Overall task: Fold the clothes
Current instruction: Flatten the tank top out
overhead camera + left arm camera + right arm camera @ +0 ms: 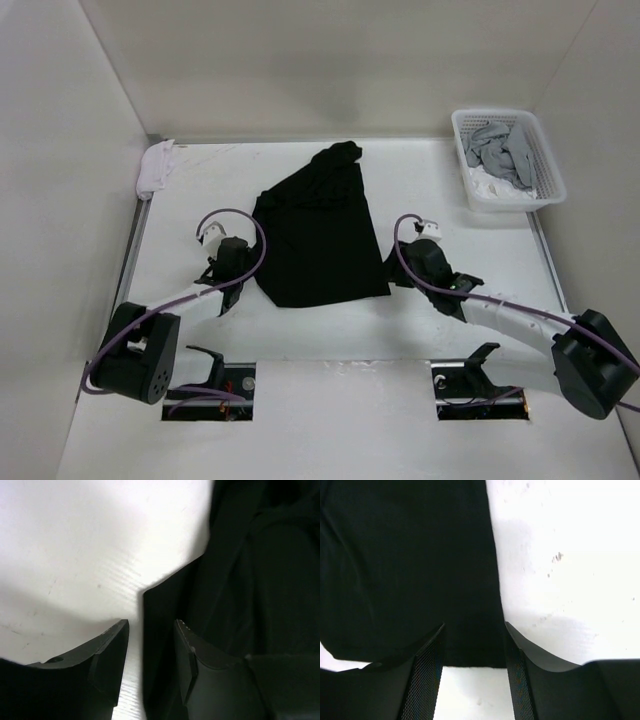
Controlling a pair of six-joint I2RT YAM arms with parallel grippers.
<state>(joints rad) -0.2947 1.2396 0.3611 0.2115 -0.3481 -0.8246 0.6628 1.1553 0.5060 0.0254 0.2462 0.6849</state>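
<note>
- Top view: the clothes (320, 230) lie flat on the desk (330, 335), left of the basket (505, 160), long axis running near to far. The right tool (405, 270) sits at their basket-side near corner, the left tool (230, 270) at the side away from the basket.
- Left wrist view: the left tool (150, 627) has its jaws apart, with the fabric edge in the gap, unclamped.
- Right wrist view: the right tool (474, 630) has its jaws apart over the near hem, gripping nothing.

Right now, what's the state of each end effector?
Left end effector: open, holding nothing, beside the black garment edge.
Right end effector: open, holding nothing, over the garment's corner.
</note>
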